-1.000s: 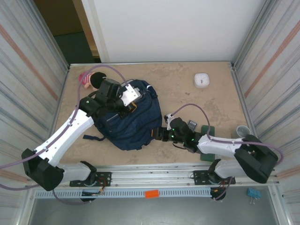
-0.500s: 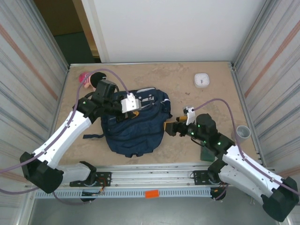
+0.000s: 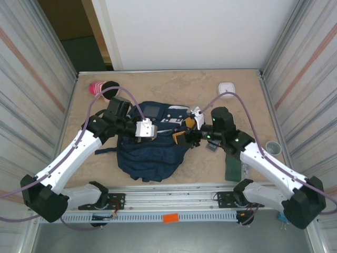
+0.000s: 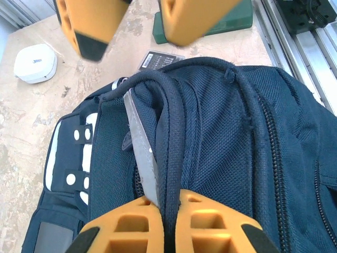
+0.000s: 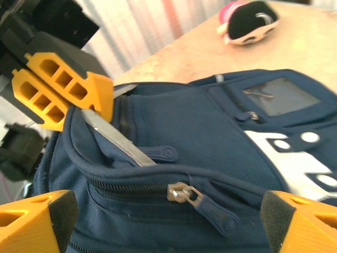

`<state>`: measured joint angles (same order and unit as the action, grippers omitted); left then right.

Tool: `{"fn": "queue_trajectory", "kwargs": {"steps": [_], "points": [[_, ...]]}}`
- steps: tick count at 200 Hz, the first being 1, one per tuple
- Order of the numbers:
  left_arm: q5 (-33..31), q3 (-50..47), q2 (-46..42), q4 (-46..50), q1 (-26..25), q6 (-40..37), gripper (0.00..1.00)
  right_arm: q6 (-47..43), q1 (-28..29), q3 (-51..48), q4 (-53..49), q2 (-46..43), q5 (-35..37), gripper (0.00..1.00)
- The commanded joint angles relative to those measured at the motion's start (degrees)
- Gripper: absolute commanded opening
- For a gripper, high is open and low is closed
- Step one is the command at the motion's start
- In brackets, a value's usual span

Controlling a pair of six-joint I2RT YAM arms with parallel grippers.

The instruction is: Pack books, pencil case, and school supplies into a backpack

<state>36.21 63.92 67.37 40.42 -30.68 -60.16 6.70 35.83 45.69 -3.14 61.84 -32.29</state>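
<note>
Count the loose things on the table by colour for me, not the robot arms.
Navy: 1, backpack
White: 1, square device
Dark green: 1, book
Dark grey: 1, flat slab
Pink and black: 1, plush toy
Light grey: 1, small cup
Clear: 1, small packet
Total: 7

Beige table (image 3: 202,84) under backpack (image 3: 147,155), green book (image 3: 231,169)

Two white-and-black arms with orange-fingered grippers

The left arm (image 3: 68,155) and right arm (image 3: 268,163) are built of smooth white shell links joined by black joint housings dotted with small green lights, and a lilac cable (image 3: 248,124) loops along each. The left gripper (image 3: 151,132) and right gripper (image 3: 183,132) have chunky orange fingers with hollow ribbed cells and dark tip pads, next to a white camera block (image 3: 143,128).
</note>
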Motion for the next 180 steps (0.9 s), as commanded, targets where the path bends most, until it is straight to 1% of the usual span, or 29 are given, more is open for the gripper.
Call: {"fn": "queue_trajectory", "kwargs": {"steps": [1, 25, 33, 38, 50, 52, 55, 62, 72, 80, 83, 89, 101, 107, 124, 135, 147, 180], "points": [[5.1, 0.2, -1.9, -6.8, -0.5, 0.7, 0.00, -6.3, 0.6, 3.8, -0.3, 3.6, -9.5, 0.90], [7.1, 0.3, -1.4, -7.1, -0.5, 2.0, 0.00, -7.6, 1.1, 6.1, 0.0, 7.8, -11.5, 0.92], [7.6, 0.5, -1.2, -7.5, -0.5, 2.8, 0.00, -7.8, 1.1, 7.3, 0.1, 9.4, -12.4, 0.88], [7.8, 0.5, -1.0, -7.6, -0.5, 3.3, 0.00, -8.0, 1.1, 8.0, 0.0, 10.3, -13.0, 0.82], [7.4, 0.7, -0.8, -7.6, -0.6, 4.5, 0.00, -8.5, 0.9, 9.6, -0.7, 12.2, -13.8, 0.58], [7.3, 0.8, -0.8, -7.6, -0.6, 4.8, 0.00, -8.5, 0.9, 9.8, -0.9, 12.5, -13.7, 0.56], [6.9, 0.8, -0.8, -7.6, -0.7, 5.3, 0.00, -8.6, 0.7, 10.0, -1.0, 12.7, -13.4, 0.48], [5.1, 0.9, -0.9, -7.7, -0.6, 6.3, 0.01, -8.8, 0.2, 10.6, -1.9, 13.2, -13.0, 0.32], [1.6, 0.9, -0.9, -7.4, -0.6, 7.9, 0.02, -9.5, -1.1, 11.3, -3.4, 13.6, -14.5, 0.09], [-0.4, 1.2, -0.9, -6.8, -0.6, 9.8, 0.05, -9.3, -2.2, 11.6, -3.6, 13.5, -16.0, 0.03], [-1.0, 1.3, -0.9, -6.7, -0.5, 10.3, 0.07, -9.1, -2.4, 11.5, -3.3, 13.3, -16.5, 0.02], [-1.8, 1.4, -0.8, -6.4, -0.7, 11.9, 0.13, -9.0, -2.5, 11.0, -2.3, 12.7, -16.8, 0.00], [-2.1, 1.9, -0.5, -5.7, -0.7, 15.7, 0.32, -9.1, -2.1, 9.4, 0.6, 11.2, -16.9, 0.00], [-1.7, 2.3, -0.3, -5.1, -0.8, 17.2, 0.38, -9.1, -1.9, 8.9, 1.7, 10.6, -17.1, 0.00], [-0.8, 3.1, 0.9, -4.8, -1.1, 21.8, 0.51, -9.7, -1.2, 8.6, 1.9, 10.0, -17.2, 0.00], [-0.5, 3.8, 2.1, -4.8, -1.4, 23.9, 0.56, -9.7, -1.0, 8.6, 1.6, 10.1, -17.4, 0.00], [0.1, 4.5, 3.5, -4.3, -1.7, 24.2, 0.60, -9.7, -0.8, 8.7, 1.6, 10.4, -17.8, 0.00], [2.0, 6.0, 7.4, -1.7, -3.1, 23.3, 0.66, -9.6, 0.0, 8.9, 1.5, 10.8, -17.8, 0.00]]}}
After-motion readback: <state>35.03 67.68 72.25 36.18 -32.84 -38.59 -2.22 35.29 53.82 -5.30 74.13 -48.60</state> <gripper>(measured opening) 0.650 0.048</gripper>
